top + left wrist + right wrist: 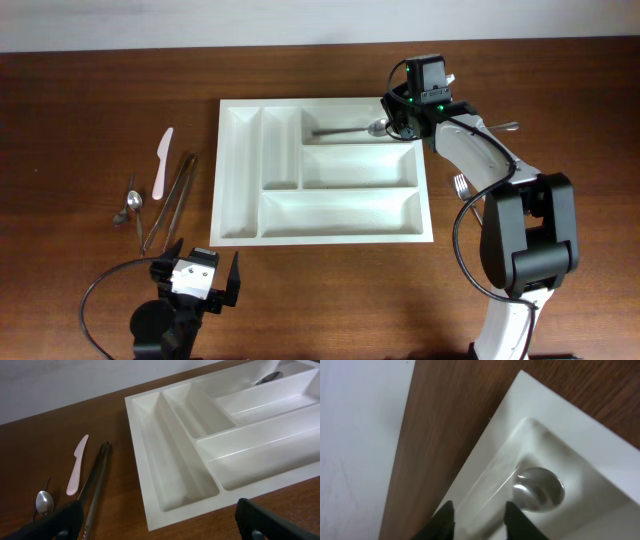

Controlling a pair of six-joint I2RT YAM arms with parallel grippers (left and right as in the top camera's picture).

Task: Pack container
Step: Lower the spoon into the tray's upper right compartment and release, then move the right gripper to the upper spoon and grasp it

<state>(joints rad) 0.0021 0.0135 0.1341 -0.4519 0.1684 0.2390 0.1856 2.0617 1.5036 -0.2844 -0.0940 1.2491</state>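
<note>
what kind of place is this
Likely a robotics test bench, not a kitchen: a robot arm over a white cutlery tray, tongs and a pink knife loose on the wooden table, a plain white wall behind.

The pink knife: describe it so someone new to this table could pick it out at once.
Find the white divided tray, then look just left of it. The pink knife lies there beside the metal tongs and spoon, farthest back of the group. It alone is pale pink, not silver.
</note>
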